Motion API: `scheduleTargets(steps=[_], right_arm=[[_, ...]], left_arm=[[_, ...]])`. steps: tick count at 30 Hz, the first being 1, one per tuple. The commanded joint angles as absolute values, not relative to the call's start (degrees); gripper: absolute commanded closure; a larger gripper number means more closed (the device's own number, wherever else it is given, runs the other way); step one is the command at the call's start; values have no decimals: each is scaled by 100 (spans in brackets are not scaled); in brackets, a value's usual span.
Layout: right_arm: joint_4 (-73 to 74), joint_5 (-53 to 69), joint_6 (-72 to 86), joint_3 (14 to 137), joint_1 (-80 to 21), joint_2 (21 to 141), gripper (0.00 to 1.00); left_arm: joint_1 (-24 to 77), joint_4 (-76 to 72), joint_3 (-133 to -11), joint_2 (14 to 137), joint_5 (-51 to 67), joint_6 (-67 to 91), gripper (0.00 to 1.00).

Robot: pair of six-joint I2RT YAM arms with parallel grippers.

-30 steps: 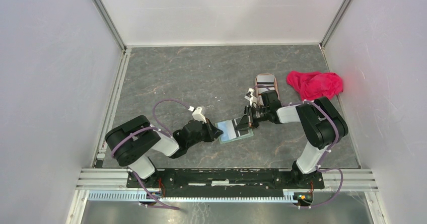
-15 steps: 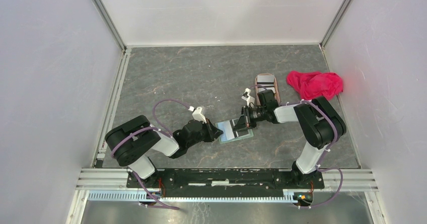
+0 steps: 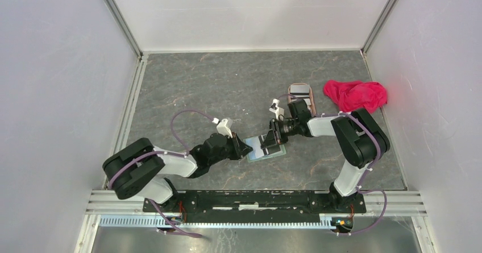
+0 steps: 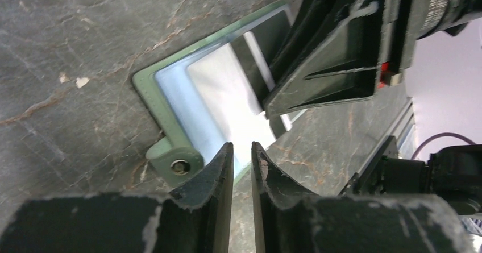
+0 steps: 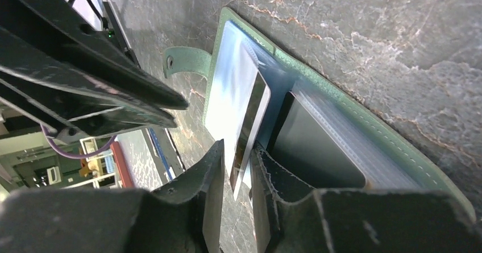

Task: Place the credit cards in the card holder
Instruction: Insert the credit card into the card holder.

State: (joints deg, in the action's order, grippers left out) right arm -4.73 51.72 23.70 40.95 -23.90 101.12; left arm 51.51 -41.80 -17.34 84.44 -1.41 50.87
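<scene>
The sage-green card holder (image 3: 267, 150) lies open on the table between my grippers, its pale blue pockets up; it shows in the left wrist view (image 4: 149, 88) and the right wrist view (image 5: 364, 133). My right gripper (image 3: 273, 141) (image 5: 237, 148) is opening around a whitish credit card with a dark stripe (image 5: 250, 122), on edge and reaching into the left pocket. A dark grey card (image 5: 312, 145) sits in the other pocket. My left gripper (image 3: 246, 148) (image 4: 241, 150) is slightly open, with a narrow slit between the fingers, tips at the holder's near edge beside its snap tab (image 4: 173, 159).
A pinkish-brown oblong tray (image 3: 300, 91) lies behind the right arm. A red-pink cloth (image 3: 355, 94) sits at the far right by the wall. White walls and metal rails enclose the grey stone table (image 3: 227, 88).
My right gripper has moved a little left over the card holder with the card. My left arm's elbow has swung left and lower; its gripper stays at the holder's edge.
</scene>
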Motion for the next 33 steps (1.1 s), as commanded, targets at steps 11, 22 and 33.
scheduleTargets(steps=[11, 22, 33], right_arm=[[362, 4486, 1253, 4494, -2502, 9920, 65], [772, 3999, 732, 4671, -2751, 9650, 58], [931, 4096, 338, 4685, -2808, 9472, 55]], left_arm=[[5146, -3411, -2053, 7427, -354, 4822, 73], [5142, -3293, -2004, 7254, -424, 4790, 73], [4990, -3275, -2301, 7507, -557, 5209, 62]])
